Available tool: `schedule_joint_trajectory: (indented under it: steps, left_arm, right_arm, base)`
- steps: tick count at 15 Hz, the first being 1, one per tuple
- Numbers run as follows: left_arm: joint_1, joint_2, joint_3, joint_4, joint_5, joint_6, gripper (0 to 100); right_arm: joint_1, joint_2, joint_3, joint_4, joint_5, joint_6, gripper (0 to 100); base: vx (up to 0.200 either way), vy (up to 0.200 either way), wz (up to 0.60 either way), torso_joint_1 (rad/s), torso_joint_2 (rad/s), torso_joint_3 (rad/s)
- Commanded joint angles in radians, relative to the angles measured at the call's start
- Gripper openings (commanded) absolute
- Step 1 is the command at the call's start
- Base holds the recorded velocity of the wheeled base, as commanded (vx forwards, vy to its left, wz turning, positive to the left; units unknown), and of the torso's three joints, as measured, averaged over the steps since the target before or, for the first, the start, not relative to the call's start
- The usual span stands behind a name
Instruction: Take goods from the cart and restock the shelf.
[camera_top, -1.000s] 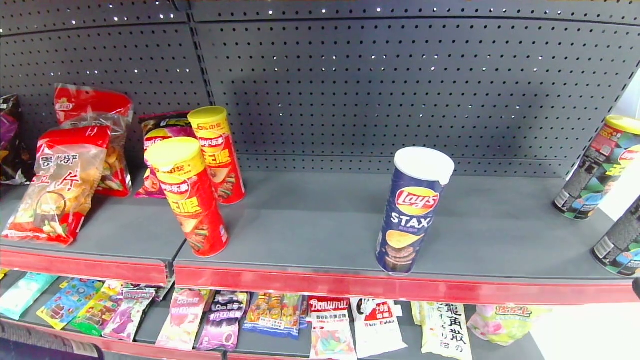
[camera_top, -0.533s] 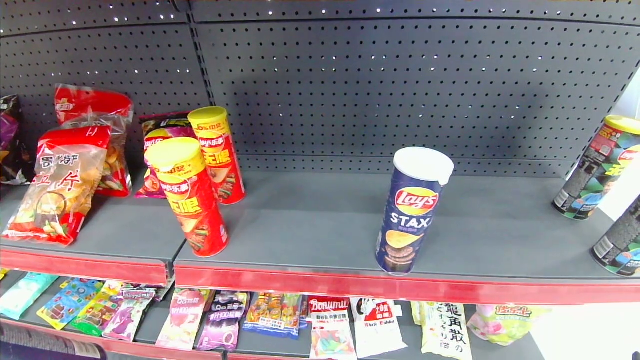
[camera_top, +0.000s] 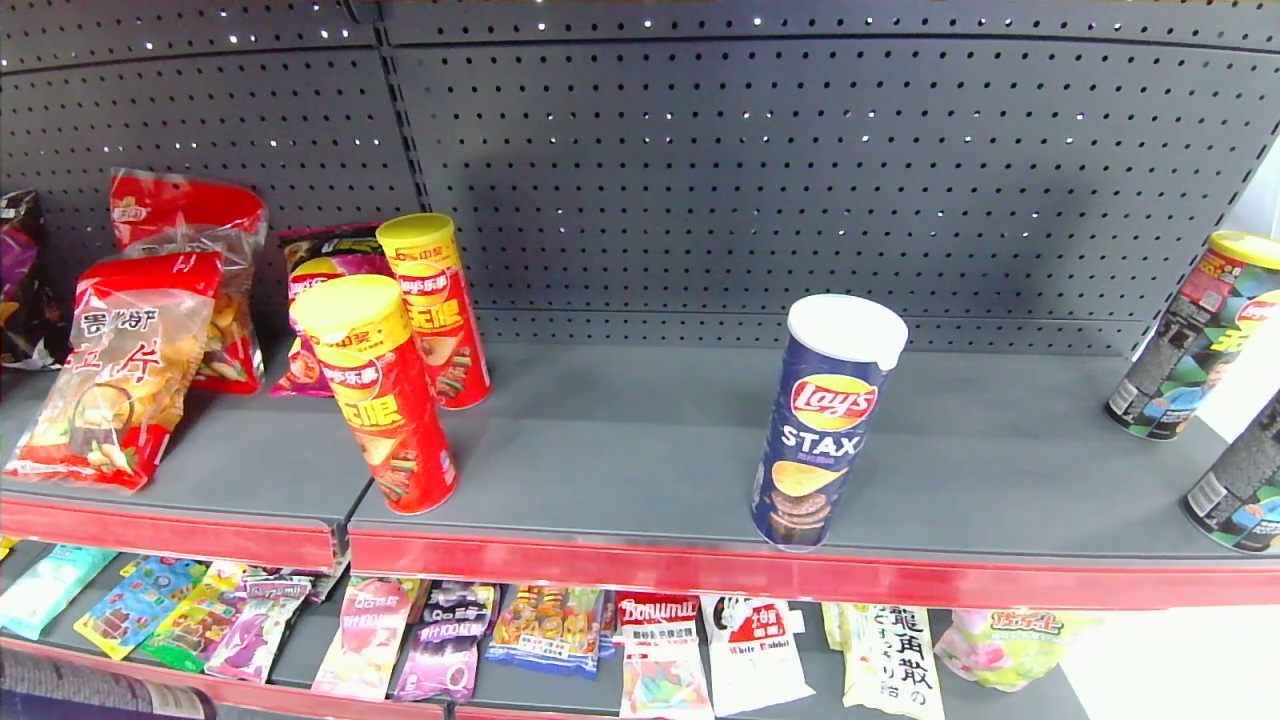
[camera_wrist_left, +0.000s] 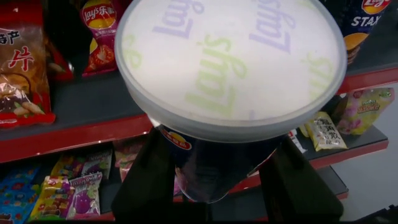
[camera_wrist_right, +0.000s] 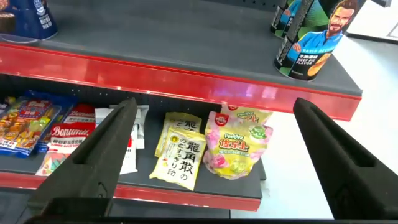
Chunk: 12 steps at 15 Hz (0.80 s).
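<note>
The left gripper (camera_wrist_left: 219, 142) pinches a chip can (camera_wrist_left: 230, 56) between its two dark fingers (camera_wrist_left: 149, 180), one on each side of the can's blue body. The can has a pale, half-clear lid that faces the wrist camera. The can is in the air in front of the shelf (camera_top: 620, 440), not on it. Behind it, in the left wrist view, there are a red snack bag (camera_wrist_left: 22, 74) and a purple bag (camera_wrist_left: 102, 37) on the shelf board.

The right gripper (camera_wrist_right: 214, 106) has its fingers spread wide and holds nothing. It is in front of the lower shelf (camera_wrist_right: 205, 199), under the red front strip (camera_wrist_right: 186, 71) of the upper board. Past it lie a yellow packet (camera_wrist_right: 183, 152) and a pink and green packet (camera_wrist_right: 239, 143), just beside each other.

In the head view a blue can (camera_top: 825, 420) with a white lid stands upright on the shelf, close to the front edge. Two red cans with yellow lids stand to its left, well apart from it: the front red can (camera_top: 378, 390) near the edge and the rear red can (camera_top: 435, 305) just behind it. Farther left, two red bags (camera_top: 120, 365) lean one before the other. At the right end two dark patterned cans (camera_top: 1190, 335) stand upright, one nearer the back and one at the front.
</note>
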<state>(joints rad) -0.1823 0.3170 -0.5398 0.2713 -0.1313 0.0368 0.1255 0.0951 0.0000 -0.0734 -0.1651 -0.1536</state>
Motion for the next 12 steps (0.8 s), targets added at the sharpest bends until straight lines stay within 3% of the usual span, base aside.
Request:
schedule_joint_trajectory:
  steps: [1,2,8,12]
  left_arm:
    - [0.000,0.004,0.000,0.000,-0.002,-0.002,0]
    - [0.000,0.005,0.000,0.000,-0.008,0.000,0]
    - [0.000,0.020,-0.006,0.000,-0.041,0.000,0]
    - [0.000,0.120,-0.017,-0.055,-0.096,-0.002,0]
  right_arm:
    - [0.000,0.003,0.000,0.001,-0.001,0.000,100]
    - [0.000,0.003,0.000,0.001,-0.001,0.002,100]
    - [0.000,0.003,0.000,0.001,0.001,0.005,100]
    - [0.000,0.003,0.000,0.007,-0.001,0.077,100]
  base:
    - [0.000,0.000,0.00,0.000,0.00,0.000]
    - [0.000,0.000,0.00,0.000,0.00,0.000]
    - [0.000,0.000,-0.60,0.005,0.00,0.001]
    - [0.000,0.000,0.00,0.000,0.00,0.000]
